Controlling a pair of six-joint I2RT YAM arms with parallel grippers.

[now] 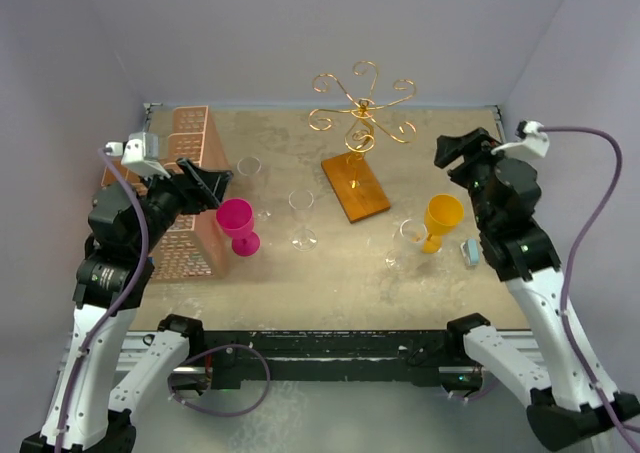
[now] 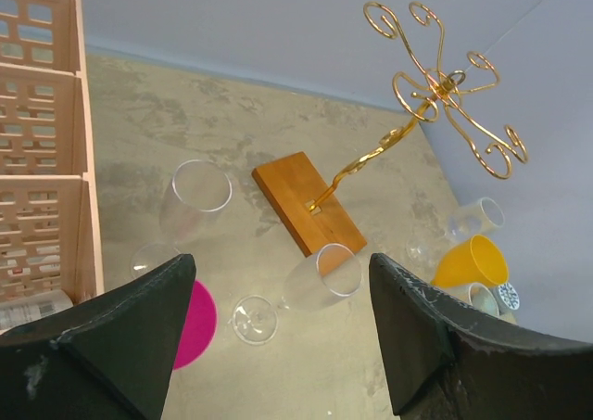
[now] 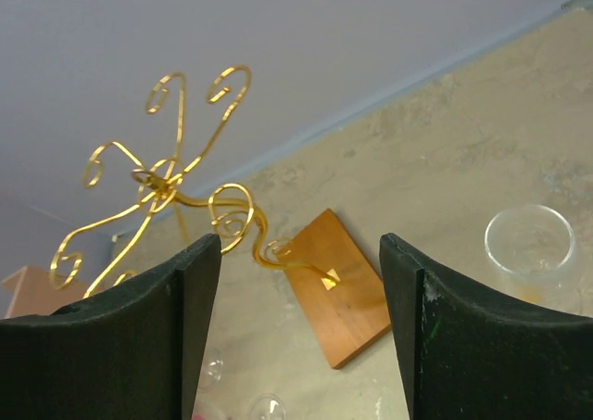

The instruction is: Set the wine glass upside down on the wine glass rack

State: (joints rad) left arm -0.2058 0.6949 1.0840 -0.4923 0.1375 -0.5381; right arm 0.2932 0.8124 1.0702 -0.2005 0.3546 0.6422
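Observation:
The gold wire rack (image 1: pixel 362 108) with curled arms stands on a wooden base (image 1: pixel 355 186) at the table's back middle. It also shows in the left wrist view (image 2: pixel 445 91) and the right wrist view (image 3: pixel 167 184). Three clear wine glasses stand upright: one in the middle (image 1: pixel 301 218) (image 2: pixel 320 276), one back left (image 1: pixel 249 168) (image 2: pixel 196 197), one right (image 1: pixel 412 235) (image 3: pixel 530 244). My left gripper (image 1: pixel 210 183) (image 2: pixel 283 346) is open and empty, raised left of the glasses. My right gripper (image 1: pixel 452 153) (image 3: pixel 301 327) is open and empty, raised right of the rack.
An orange lattice crate (image 1: pixel 190 188) stands at the left under my left arm. A pink goblet (image 1: pixel 238 223) stands beside it. A yellow goblet (image 1: pixel 441 218) and a small blue-white object (image 1: pixel 468 251) are at the right, below my right arm.

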